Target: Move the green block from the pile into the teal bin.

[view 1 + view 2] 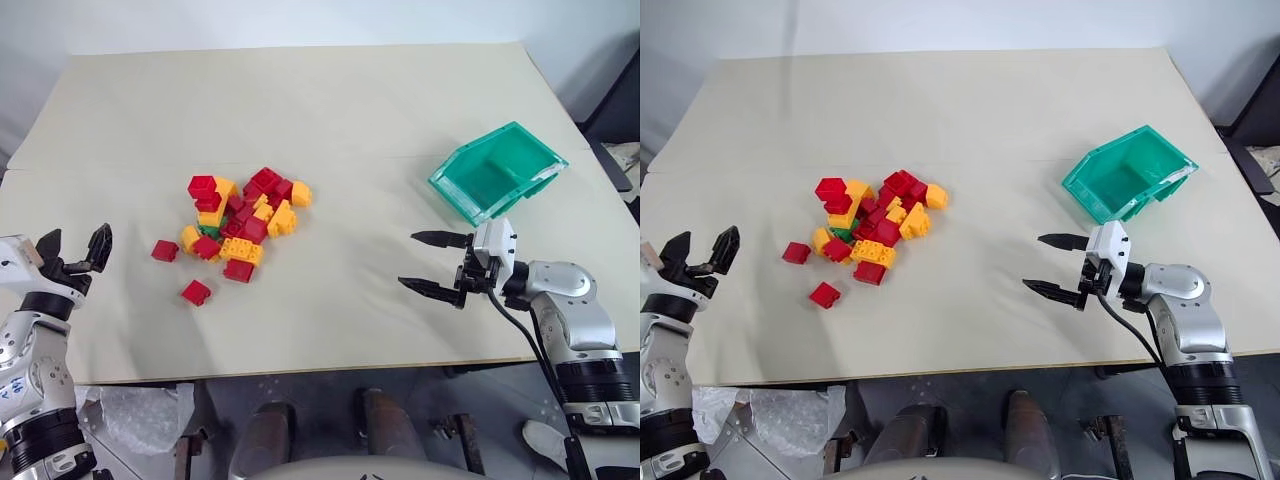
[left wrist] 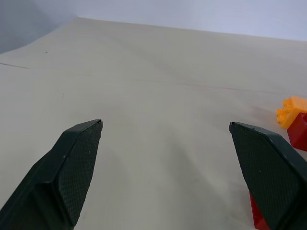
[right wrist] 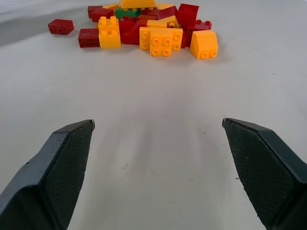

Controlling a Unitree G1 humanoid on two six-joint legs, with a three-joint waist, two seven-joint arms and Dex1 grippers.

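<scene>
I see the pile (image 1: 238, 223) left of centre in the left eye view: small studded plastic bricks, glossy red and yellow-orange, some square, some sloped, heaped loosely on the matte cream table (image 1: 330, 110). The green block (image 1: 210, 231) sits low in the pile's left part, hemmed in by red and yellow-orange bricks on every side, so I make out just a dark-green sliver; in the right wrist view it shows as a narrow green strip (image 3: 127, 13) behind a yellow brick. 2 red bricks lie apart from the heap at its lower left, one (image 1: 165, 250) just beside it, the other (image 1: 196, 292) a little further down.

The teal bin (image 1: 497, 170) stands at the right of the frame, well apart from the pile, smooth plastic with a thick rim and a cut-away sloped front; its inside looks bare.

My left claw (image 1: 75, 250) is at the left edge, black textured fingers spread wide, holding nothing. My right claw (image 1: 430, 263) hovers below the bin, fingers wide apart and empty, pointing toward the pile across bare table.
</scene>
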